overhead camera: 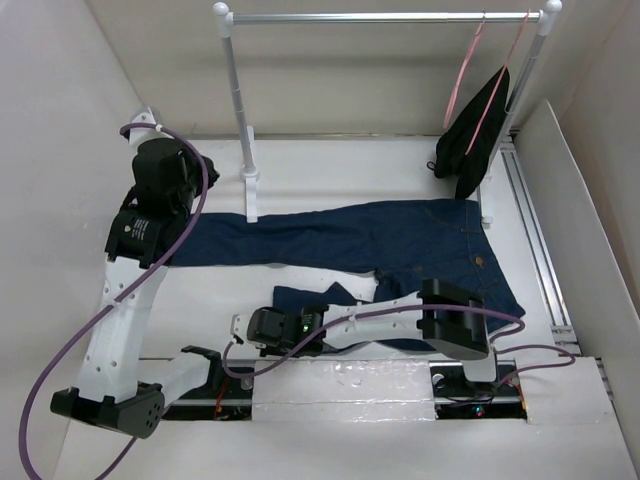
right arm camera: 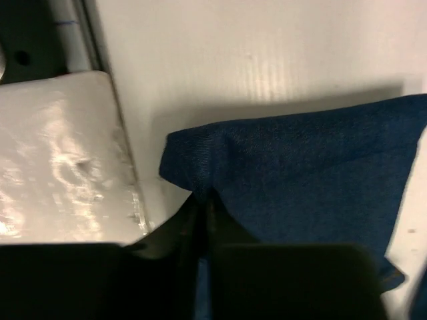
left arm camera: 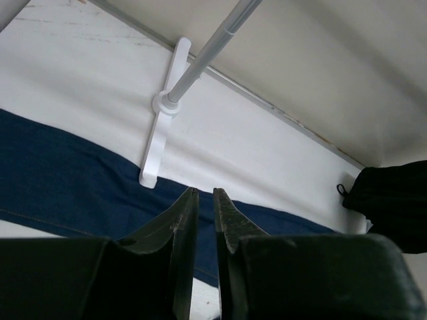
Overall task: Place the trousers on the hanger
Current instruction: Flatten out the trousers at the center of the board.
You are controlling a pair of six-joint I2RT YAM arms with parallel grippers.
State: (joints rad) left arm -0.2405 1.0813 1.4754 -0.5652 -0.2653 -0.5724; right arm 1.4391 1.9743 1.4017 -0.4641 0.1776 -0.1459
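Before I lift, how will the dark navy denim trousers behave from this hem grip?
The dark navy denim trousers will likely droop limply; the hem already folds at the right gripper. They are probably heavy, being long and spread wide. The thin pinch might slip.

White table (overhead camera: 330, 170); trousers (overhead camera: 400, 240) spread flat across it; rack foot (overhead camera: 251, 195) stands beside them.
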